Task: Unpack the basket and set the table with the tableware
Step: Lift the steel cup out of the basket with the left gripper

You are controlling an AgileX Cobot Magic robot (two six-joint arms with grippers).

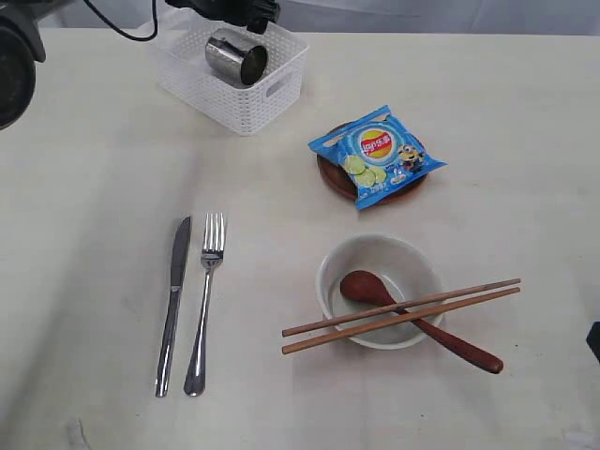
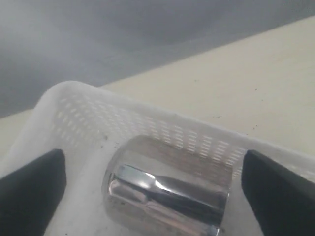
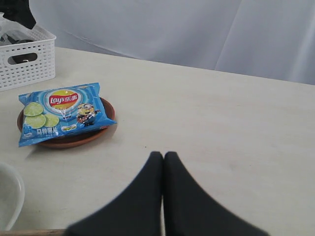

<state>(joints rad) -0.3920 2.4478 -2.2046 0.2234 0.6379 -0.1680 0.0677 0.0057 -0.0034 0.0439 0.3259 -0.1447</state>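
Inside the basket (image 1: 239, 112), the cup (image 2: 170, 184) lies sideways between your left gripper's (image 2: 155, 194) spread jaws; right gripper (image 3: 163, 158) closed empty, far off.

On my right tool (image 3: 163, 157), the fingers (image 3: 145, 196) are matte black and tapered; a thin black cable (image 1: 141, 39) runs by my left arm (image 1: 230, 9).

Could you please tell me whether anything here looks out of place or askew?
Yes: the blue chips packet lies on top of the small brown plate, hiding most of it, which is odd for a place setting. The steel cup lies on its side in the basket.
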